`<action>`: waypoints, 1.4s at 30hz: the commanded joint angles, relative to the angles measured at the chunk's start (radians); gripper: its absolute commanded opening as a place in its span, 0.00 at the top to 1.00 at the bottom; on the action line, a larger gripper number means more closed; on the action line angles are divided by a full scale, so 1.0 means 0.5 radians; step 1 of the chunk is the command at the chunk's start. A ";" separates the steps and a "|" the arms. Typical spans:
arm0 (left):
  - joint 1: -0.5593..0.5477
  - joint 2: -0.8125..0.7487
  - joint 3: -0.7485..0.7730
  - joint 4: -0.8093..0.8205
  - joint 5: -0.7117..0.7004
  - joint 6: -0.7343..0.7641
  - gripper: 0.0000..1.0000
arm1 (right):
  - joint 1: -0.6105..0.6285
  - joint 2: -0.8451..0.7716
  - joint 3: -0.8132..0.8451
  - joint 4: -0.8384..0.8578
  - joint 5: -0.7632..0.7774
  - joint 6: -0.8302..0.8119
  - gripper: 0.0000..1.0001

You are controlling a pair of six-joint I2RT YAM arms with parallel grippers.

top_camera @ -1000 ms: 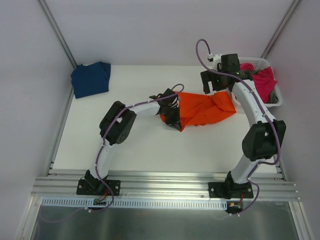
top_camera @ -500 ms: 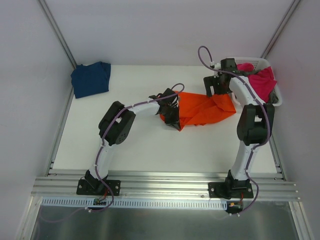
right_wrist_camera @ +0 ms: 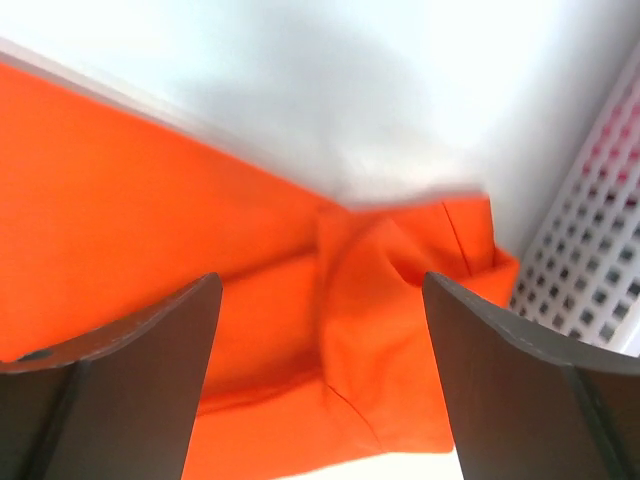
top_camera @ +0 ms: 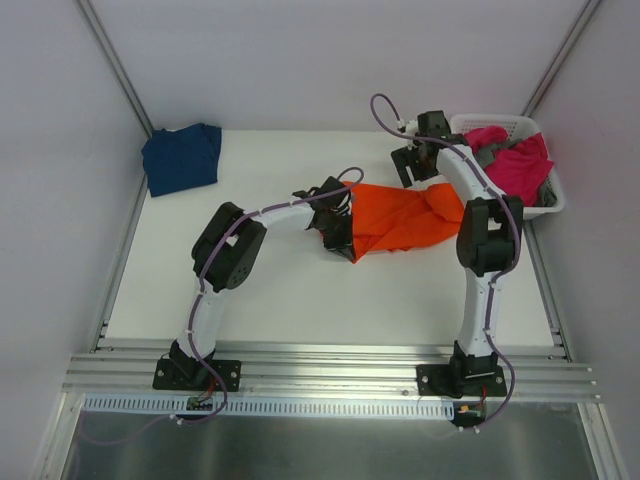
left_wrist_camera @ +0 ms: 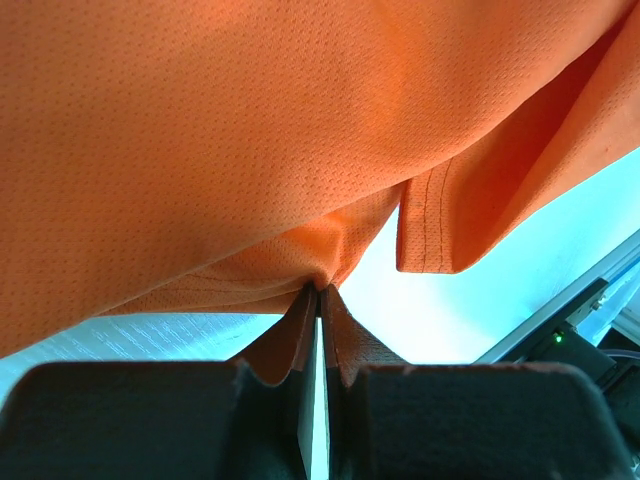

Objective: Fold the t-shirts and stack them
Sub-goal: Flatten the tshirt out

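Observation:
A bright orange t-shirt (top_camera: 405, 215) lies crumpled across the middle of the table. My left gripper (top_camera: 336, 228) is shut on its left edge; in the left wrist view the cloth (left_wrist_camera: 250, 130) bunches into the closed tips (left_wrist_camera: 320, 290). Over the shirt's far right corner hovers my right gripper (top_camera: 410, 165), open, with orange folds (right_wrist_camera: 330, 350) below its wide-set fingers (right_wrist_camera: 320, 280) and nothing between them. A folded navy t-shirt (top_camera: 182, 157) rests at the far left corner. A magenta t-shirt (top_camera: 520, 160) is heaped in the basket.
The white slotted basket (top_camera: 556, 204) stands at the far right edge of the table, close beside the right arm; its wall (right_wrist_camera: 590, 250) shows in the right wrist view. Some grey cloth (top_camera: 544, 190) lies in it. White walls enclose the table.
My right gripper has come down over the far edge of the orange t-shirt. The left gripper keeps its hold and has barely moved.

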 commanded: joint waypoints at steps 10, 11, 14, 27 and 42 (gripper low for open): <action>0.037 -0.063 -0.026 -0.084 -0.088 0.044 1.00 | 0.176 0.058 0.048 0.059 0.191 -0.200 0.27; 0.037 -0.063 -0.026 -0.084 -0.088 0.041 1.00 | 0.170 0.061 0.036 0.062 0.200 -0.206 0.28; 0.034 -0.069 -0.029 -0.078 -0.070 0.028 1.00 | 0.158 0.076 0.036 0.071 0.210 -0.209 0.32; 0.034 -0.079 -0.026 -0.068 -0.048 0.007 1.00 | 0.133 0.153 -0.053 0.087 0.292 -0.314 0.52; 0.037 -0.106 -0.057 -0.053 -0.024 -0.027 1.00 | 0.112 0.257 -0.019 0.129 0.387 -0.372 0.59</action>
